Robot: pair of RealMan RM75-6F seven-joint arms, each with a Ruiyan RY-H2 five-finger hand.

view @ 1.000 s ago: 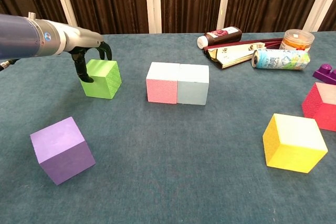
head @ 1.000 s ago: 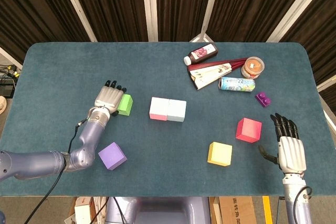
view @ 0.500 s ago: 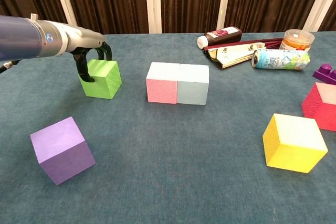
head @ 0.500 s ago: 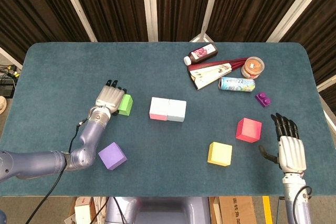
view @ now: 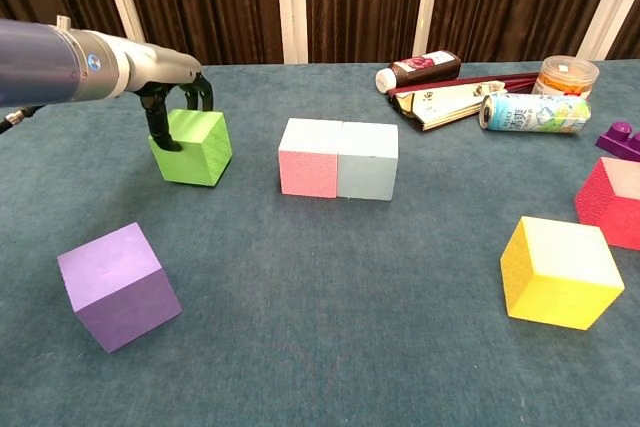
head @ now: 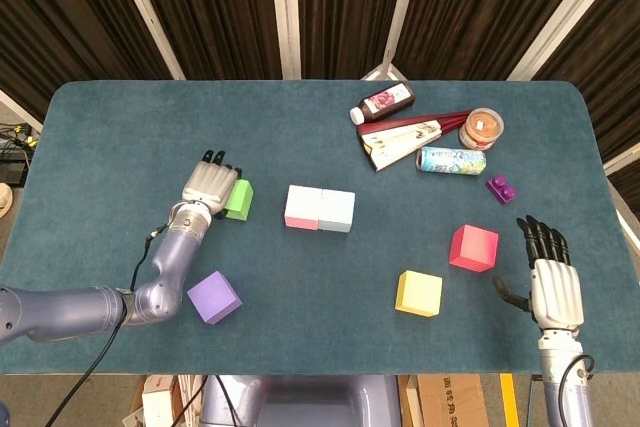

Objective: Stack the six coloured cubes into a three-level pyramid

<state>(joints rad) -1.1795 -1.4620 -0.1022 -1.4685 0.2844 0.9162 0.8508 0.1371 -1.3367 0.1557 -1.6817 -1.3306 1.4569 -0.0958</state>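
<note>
My left hand (head: 208, 187) (view: 176, 105) grips the green cube (head: 239, 199) (view: 193, 147) from above, thumb on its front face and fingers behind it; the cube sits slightly tilted. A pink cube (head: 301, 207) (view: 310, 157) and a pale blue cube (head: 336, 211) (view: 368, 161) touch side by side mid-table. The purple cube (head: 214, 297) (view: 118, 285) lies front left. The yellow cube (head: 419, 293) (view: 560, 272) and red cube (head: 473, 248) (view: 612, 203) lie front right. My right hand (head: 548, 282) hovers open at the front right edge, right of the red cube.
At the back right lie a dark bottle (head: 382, 102), flat packets (head: 405, 137), a printed can (head: 451, 160), a round jar (head: 481, 128) and a small purple toy brick (head: 501, 187). Dark curtains stand behind the table.
My left hand has shifted a little farther back with the green cube, which sits slightly higher in the chest view. The right hand and the other cubes have not moved.
</note>
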